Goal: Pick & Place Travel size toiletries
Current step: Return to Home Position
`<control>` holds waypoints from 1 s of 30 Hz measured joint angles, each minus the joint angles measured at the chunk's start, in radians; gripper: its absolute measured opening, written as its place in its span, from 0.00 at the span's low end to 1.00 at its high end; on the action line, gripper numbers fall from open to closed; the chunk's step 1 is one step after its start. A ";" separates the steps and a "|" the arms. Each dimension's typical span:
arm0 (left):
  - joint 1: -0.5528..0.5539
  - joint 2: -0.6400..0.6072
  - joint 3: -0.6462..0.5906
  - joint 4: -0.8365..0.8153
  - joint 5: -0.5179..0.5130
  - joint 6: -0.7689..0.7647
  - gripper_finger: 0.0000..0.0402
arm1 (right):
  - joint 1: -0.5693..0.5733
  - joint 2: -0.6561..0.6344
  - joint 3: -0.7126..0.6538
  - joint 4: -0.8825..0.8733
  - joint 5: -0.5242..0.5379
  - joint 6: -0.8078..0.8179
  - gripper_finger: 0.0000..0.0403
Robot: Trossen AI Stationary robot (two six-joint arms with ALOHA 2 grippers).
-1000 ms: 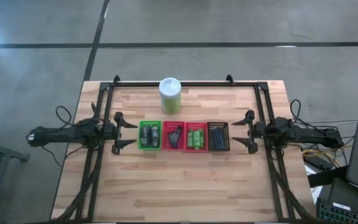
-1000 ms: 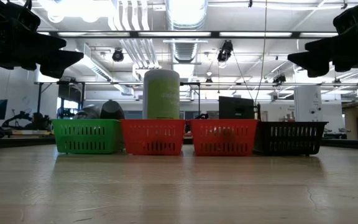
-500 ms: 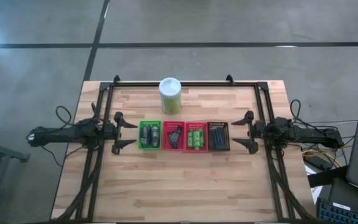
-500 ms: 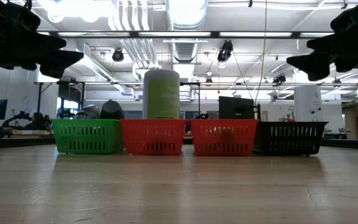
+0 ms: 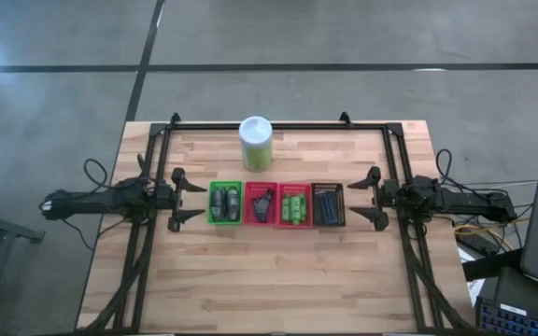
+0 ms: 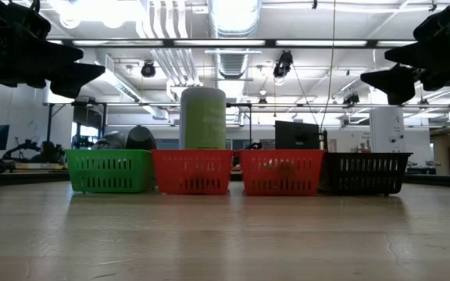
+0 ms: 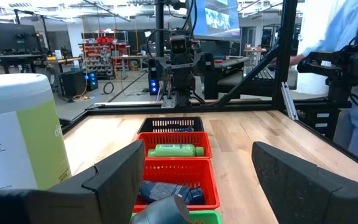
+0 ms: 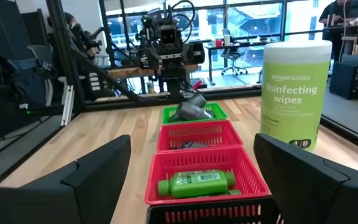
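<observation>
Right gripper [image 5: 368,198], wide open and empty, has shifted only slightly beside the black basket [image 5: 329,186], left gripper [image 5: 181,198] likewise open and empty; sorting looks complete.

Wipes canister [image 6: 202,117] upright on tabletop [image 6: 225,234], behind side-by-side row: green basket [image 6: 108,170], red baskets [image 6: 191,172], black basket [image 6: 363,172].

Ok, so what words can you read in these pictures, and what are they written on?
"amazon basics": on the white-and-green canister.
"disinfecting wipes": on the same canister, just below.
Label on the green bottle in the red basket: too blurred to read.
Small print on the canister in the left wrist view: too small to read.
</observation>
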 joint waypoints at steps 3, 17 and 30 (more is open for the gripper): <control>0.000 0.000 0.000 0.000 0.000 0.000 0.75 | 0.000 0.000 0.000 0.000 0.000 0.001 0.81; 0.000 0.000 0.000 0.000 0.000 0.000 0.75 | 0.000 0.000 0.000 0.000 0.000 0.000 0.72; 0.000 0.000 0.000 0.000 0.000 0.000 0.75 | 0.000 0.000 0.000 0.000 0.001 -0.002 0.64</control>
